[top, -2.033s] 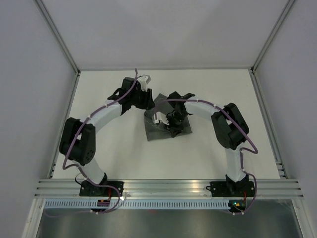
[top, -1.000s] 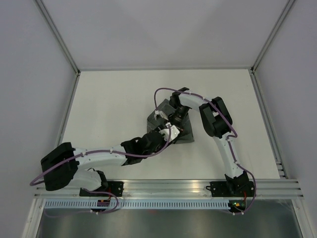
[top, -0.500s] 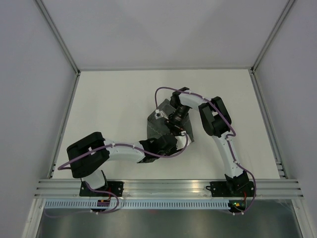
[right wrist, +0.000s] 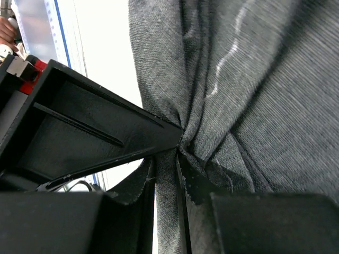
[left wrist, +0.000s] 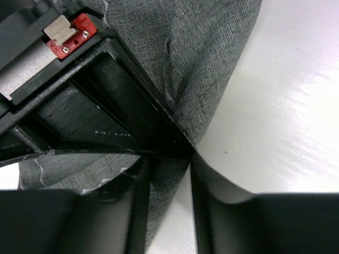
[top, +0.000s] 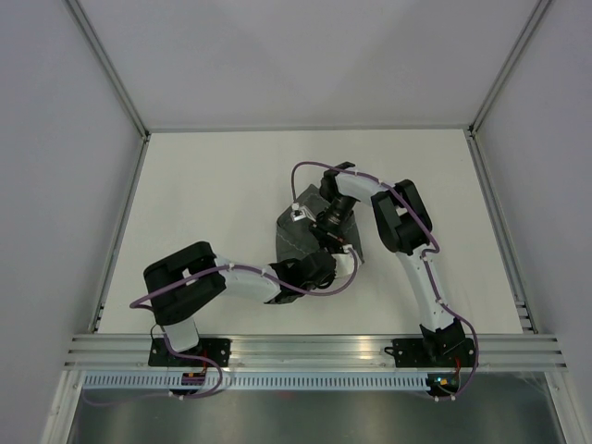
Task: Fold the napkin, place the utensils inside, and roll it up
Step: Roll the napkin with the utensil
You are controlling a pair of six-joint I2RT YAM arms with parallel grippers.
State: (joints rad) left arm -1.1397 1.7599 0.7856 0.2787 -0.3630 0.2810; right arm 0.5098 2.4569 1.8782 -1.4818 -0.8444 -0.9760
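The left gripper (left wrist: 186, 153) is closing on the near edge of the crumpled dark grey napkin (top: 294, 242). The right gripper (right wrist: 179, 144) pinches a fold just beyond.

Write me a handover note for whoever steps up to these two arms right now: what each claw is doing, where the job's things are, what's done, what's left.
Left gripper: closing on a pinch of the napkin, near its front edge.
Right gripper: shut on the napkin, almost tip to tip with the left.
Napkin: a bunched, partly folded heap in the middle of the table.
Fork: not visible in any view; it may be under the cloth.
Done: some folding, it seems.
Left: find the fork, check it sits inside, then roll the napkin up.
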